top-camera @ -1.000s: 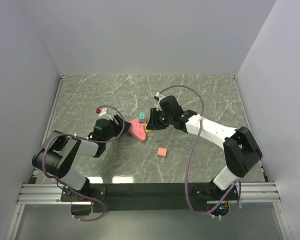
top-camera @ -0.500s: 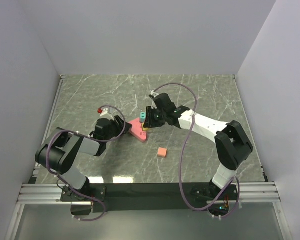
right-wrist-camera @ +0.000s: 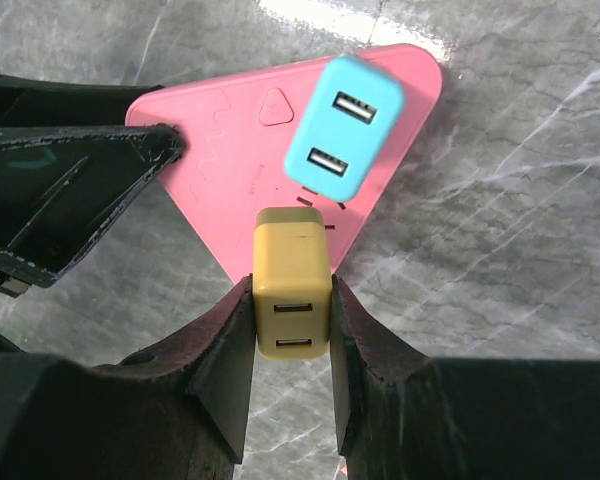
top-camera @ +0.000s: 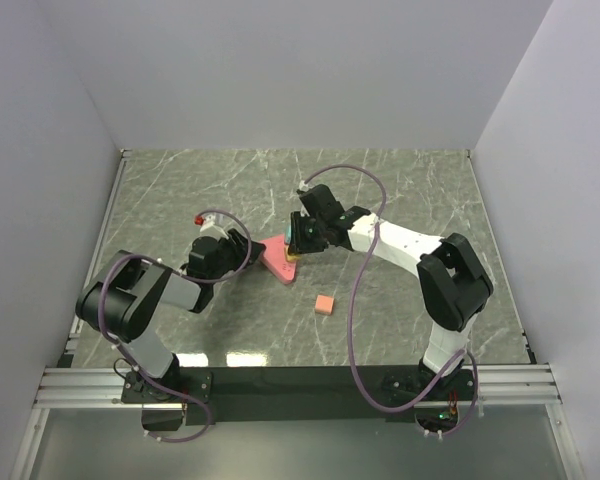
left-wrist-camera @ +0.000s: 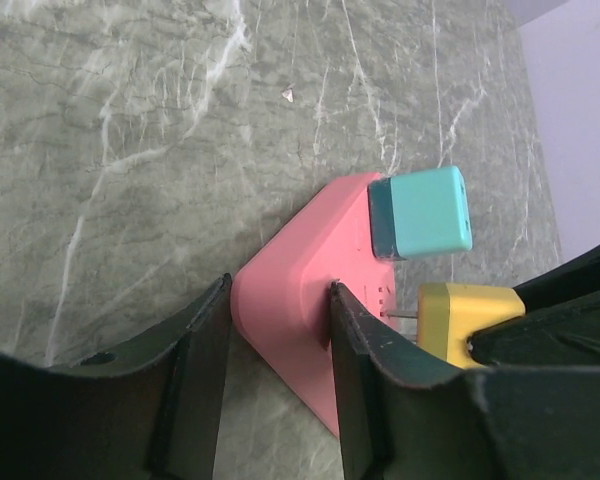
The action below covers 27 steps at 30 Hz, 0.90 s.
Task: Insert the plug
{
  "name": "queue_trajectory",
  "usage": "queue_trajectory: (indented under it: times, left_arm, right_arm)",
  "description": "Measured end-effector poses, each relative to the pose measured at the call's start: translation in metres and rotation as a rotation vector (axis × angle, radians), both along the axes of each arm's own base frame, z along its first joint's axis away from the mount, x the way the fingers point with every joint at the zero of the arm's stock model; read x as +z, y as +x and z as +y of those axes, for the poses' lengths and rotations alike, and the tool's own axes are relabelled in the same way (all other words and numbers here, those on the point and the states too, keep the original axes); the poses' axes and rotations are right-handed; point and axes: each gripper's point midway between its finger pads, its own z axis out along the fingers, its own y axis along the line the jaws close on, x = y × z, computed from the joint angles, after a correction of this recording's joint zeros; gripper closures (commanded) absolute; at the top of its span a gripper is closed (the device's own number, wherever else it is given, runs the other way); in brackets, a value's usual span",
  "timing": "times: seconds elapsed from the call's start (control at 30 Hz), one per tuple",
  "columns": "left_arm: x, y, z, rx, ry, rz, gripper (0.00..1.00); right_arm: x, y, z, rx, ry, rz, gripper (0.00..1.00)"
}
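Observation:
A pink triangular socket block [top-camera: 272,257] lies on the marble table. A teal plug [right-wrist-camera: 341,130] sits plugged into it, also in the left wrist view [left-wrist-camera: 420,212]. My left gripper [left-wrist-camera: 278,330] is shut on the pink block's [left-wrist-camera: 300,300] corner. My right gripper [right-wrist-camera: 292,325] is shut on a yellow plug [right-wrist-camera: 292,295] and holds it right over the block [right-wrist-camera: 230,160], below the teal plug. In the left wrist view the yellow plug's [left-wrist-camera: 460,315] metal prongs point at the block's slots, just short of them. In the top view the right gripper [top-camera: 298,243] partly covers the plugs.
A small orange cube [top-camera: 324,304] lies on the table in front of the block. A small red object [top-camera: 197,219] sits by the left wrist. Grey walls close in the table on three sides.
My right arm has moved left, bringing the yellow plug further over the pink block and partly hiding the teal plug in the top view. The left arm has shifted slightly right.

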Motion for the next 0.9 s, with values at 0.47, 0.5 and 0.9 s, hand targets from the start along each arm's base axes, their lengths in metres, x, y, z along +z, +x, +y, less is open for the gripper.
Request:
queue_trajectory:
  times: [0.47, 0.5, 0.9]
  left_arm:
    - [-0.004, -0.018, 0.005, 0.024, -0.037, -0.032, 1.0]
    - [-0.004, -0.017, 0.005, 0.028, -0.035, -0.038, 1.0]
    - [0.006, -0.017, -0.001, 0.096, 0.042, -0.109, 1.0]
  right_arm:
    - [-0.003, 0.002, -0.003, -0.039, -0.014, 0.012, 1.0]
    - [-0.003, 0.002, -0.003, -0.04, -0.014, 0.013, 1.0]
    - [-0.002, 0.001, -0.003, -0.039, -0.007, 0.022, 1.0]
